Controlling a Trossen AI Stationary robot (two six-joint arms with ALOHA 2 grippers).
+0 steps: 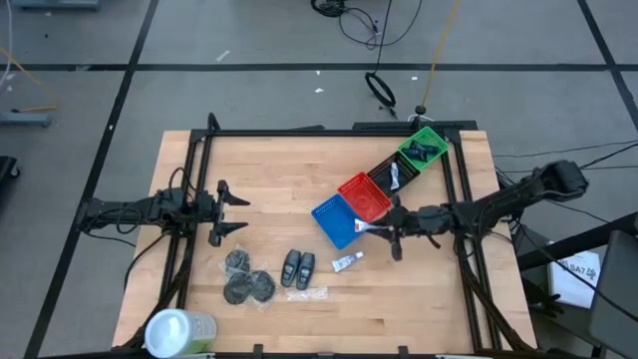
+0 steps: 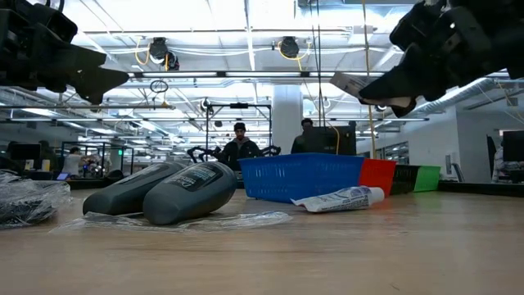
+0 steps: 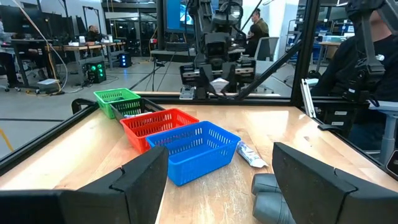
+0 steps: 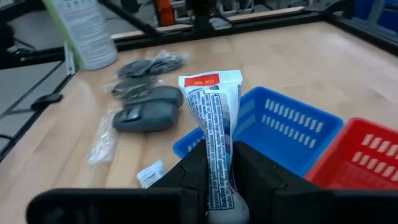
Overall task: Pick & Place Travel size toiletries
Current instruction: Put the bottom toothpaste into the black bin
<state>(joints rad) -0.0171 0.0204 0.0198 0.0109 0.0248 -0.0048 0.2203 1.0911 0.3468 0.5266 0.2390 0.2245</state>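
While pinched: flat crinkled white tube [image 4: 214, 124].

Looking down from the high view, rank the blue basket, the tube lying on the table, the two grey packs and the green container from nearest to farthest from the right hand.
From the right hand, which grips a white tube:
1. Blue basket, just beside it, toward the left arm.
2. Lying tube, toward the table's near edge.
3. Grey packs, past that tube.
4. Green container, at the far near-left corner.
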